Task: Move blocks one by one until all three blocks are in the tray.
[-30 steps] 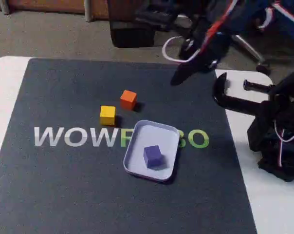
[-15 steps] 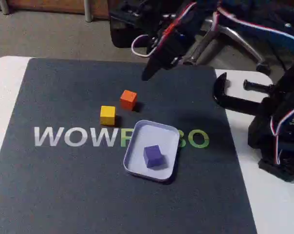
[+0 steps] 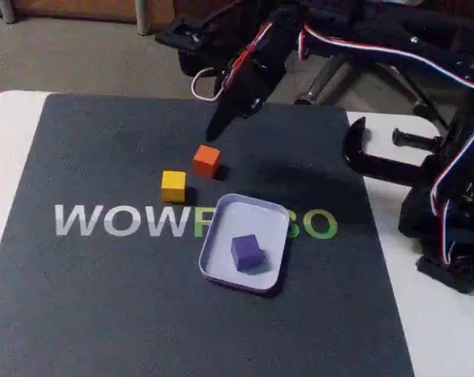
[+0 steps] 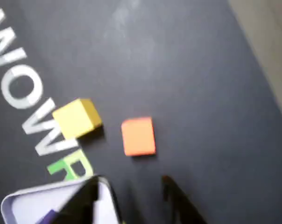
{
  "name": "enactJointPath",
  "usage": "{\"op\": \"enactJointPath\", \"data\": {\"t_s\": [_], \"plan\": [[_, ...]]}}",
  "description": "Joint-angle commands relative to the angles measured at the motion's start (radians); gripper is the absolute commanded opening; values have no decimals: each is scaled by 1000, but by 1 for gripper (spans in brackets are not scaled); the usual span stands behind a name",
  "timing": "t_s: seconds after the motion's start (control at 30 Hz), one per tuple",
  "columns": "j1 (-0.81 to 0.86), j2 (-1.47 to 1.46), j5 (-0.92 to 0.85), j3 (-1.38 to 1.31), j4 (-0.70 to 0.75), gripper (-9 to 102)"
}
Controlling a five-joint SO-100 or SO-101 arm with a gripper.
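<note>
While 1 purple block (image 3: 246, 251) already lies in the tray (image 3: 221, 271), the fixed view shows the orange block (image 3: 206, 159) and yellow block (image 3: 173, 186) out on the dark mat (image 3: 88, 314), just beside each other and near the tray's far-left corner. The tool (image 3: 219, 126) hangs above the mat beyond the orange block, apart from it and pointing down toward it; from here I cannot tell how its jaws stand. A black clamp (image 3: 378, 161) sits at the desk's (image 3: 433, 338) right edge, well apart from the blocks.

From the wrist view, the orange block (image 4: 138, 136) sits mid-picture with the yellow block (image 4: 76, 117) to its left on the white lettering, a clear gap between them. Two dark fingers (image 4: 87, 198) rise from the bottom edge, spread with bare mat between them, so the tool looks released and empty (image 4: 131, 184). The tray's rim (image 4: 24, 196) shows at lower left.

Judged from this, the step in hand is reaching for the orange block, with 2 blocks left to move. To do it well, centre the spread jaws over the block, square to its flat sides, then descend straight so neither finger nudges the yellow block or tray rim
</note>
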Motion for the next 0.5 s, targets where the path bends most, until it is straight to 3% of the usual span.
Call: {"op": "enactJointPath", "data": {"t_s": [0.0,0.47], "plan": [[12,-9,-49,-44,-28,18],[60,-193,-153,-34,-179,19]]}}
